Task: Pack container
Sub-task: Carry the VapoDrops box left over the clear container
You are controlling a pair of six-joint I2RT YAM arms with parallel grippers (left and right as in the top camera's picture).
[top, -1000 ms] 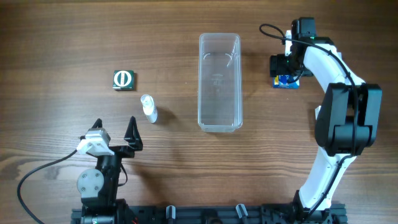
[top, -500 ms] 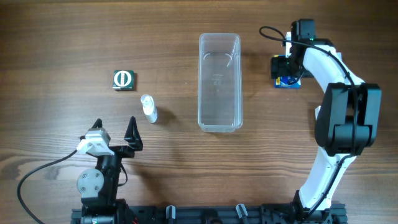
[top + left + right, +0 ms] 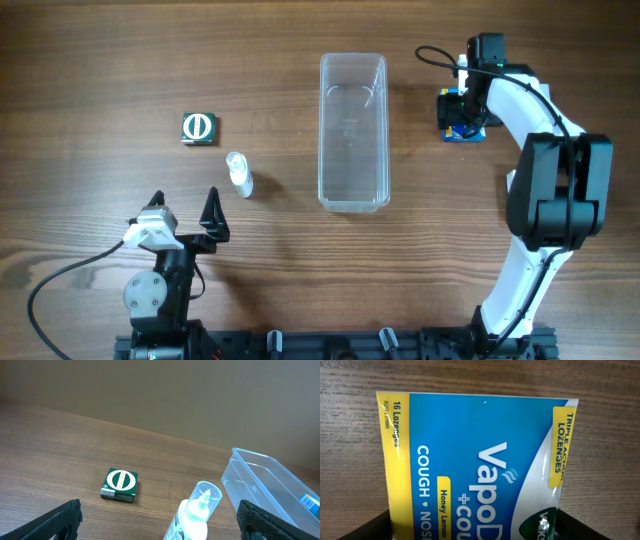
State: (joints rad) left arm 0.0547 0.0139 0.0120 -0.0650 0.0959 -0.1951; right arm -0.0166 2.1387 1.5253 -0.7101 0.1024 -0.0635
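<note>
Overhead, a long clear plastic tub, the container (image 3: 352,130), lies mid-desk (image 3: 90,60). The left tool (image 3: 185,205) gapes wide; the right tool (image 3: 460,112) straddles a blue-and-yellow lozenge box (image 3: 464,134), grip unclear. Left wrist: container at right. Right wrist: lozenge box fills view.

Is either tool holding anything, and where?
Left tool: nothing. Right tool straddles the blue lozenge box across its sides; grip cannot be told.

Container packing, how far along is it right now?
Nothing is packed yet: the container is empty. In hand: the right gripper is down over the blue lozenge box, jaws either side of it; whether it grips is unclear. Left to do: that box, the green box and the white bottle all lie outside the container. The left gripper sits open.
</note>
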